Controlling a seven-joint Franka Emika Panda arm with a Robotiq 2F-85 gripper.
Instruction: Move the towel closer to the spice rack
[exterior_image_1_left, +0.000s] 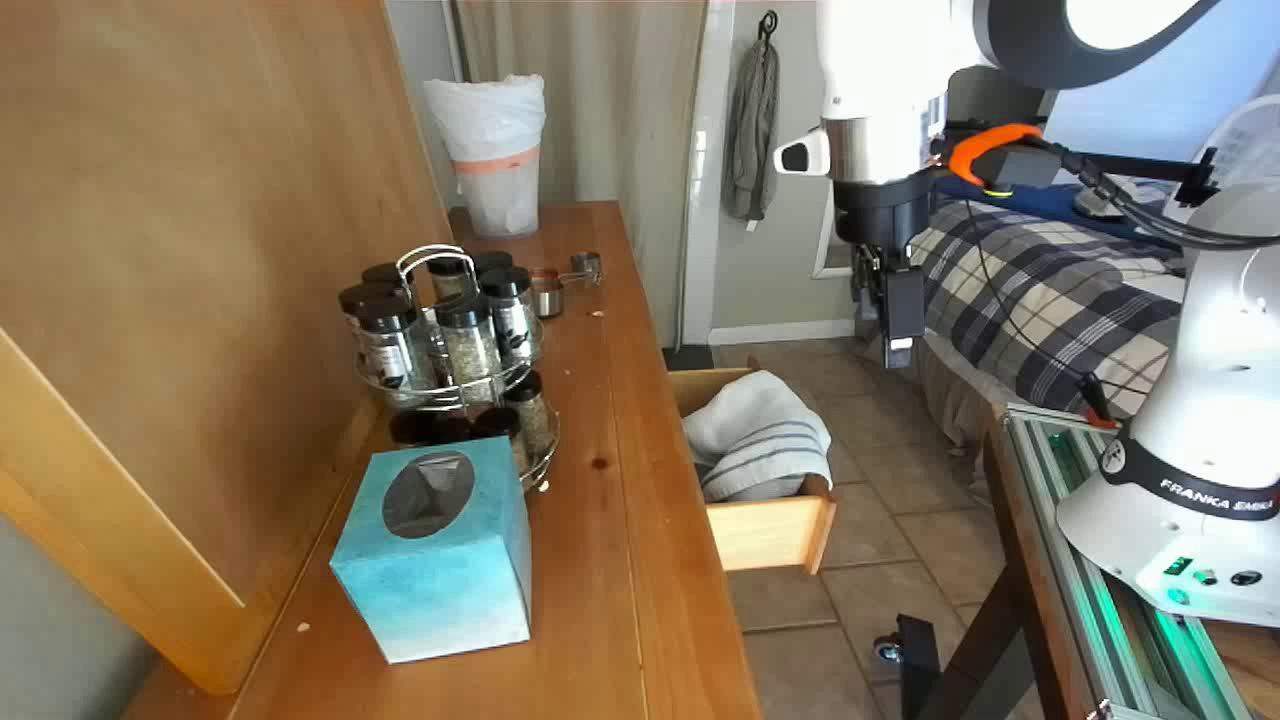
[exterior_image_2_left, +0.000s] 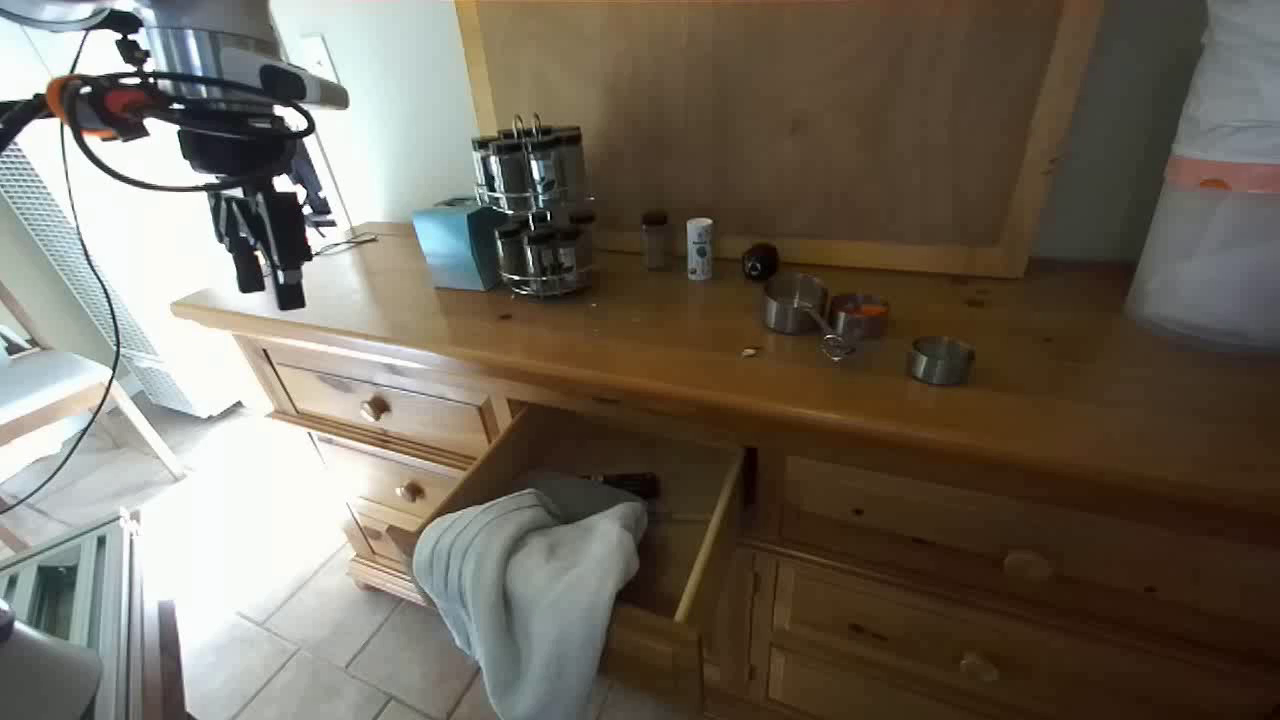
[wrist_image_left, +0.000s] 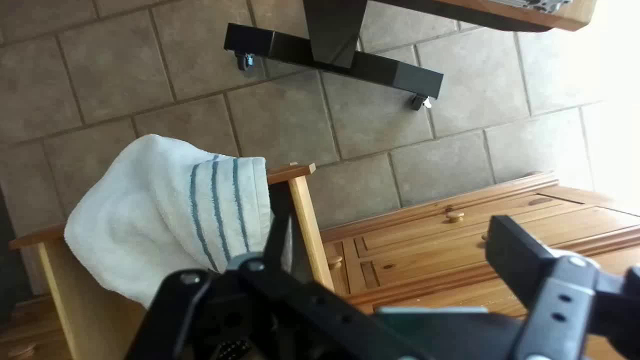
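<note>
We're hanging with the Robotiq gripper (wrist_image_left: 390, 240) wide and empty, eyeing the blue-striped terry towel (exterior_image_2_left: 560, 580) draping over the near edge of the pulled-out drawer (exterior_image_2_left: 714, 535), likely light, soft, grippy, best pinched at its raised fold.

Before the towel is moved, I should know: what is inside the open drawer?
Part of the towel, a dark object and something grey that I cannot identify. The towel covers whatever lies beneath it.

In an exterior view, below and right of the pincer (exterior_image_1_left: 882, 332), the black band (exterior_image_1_left: 1198, 490) around the arm's base (exterior_image_1_left: 1142, 545) reads "FRANKA EMIKA"; the jar labels (exterior_image_1_left: 390, 362) left of the pincer are too small to read.
</note>
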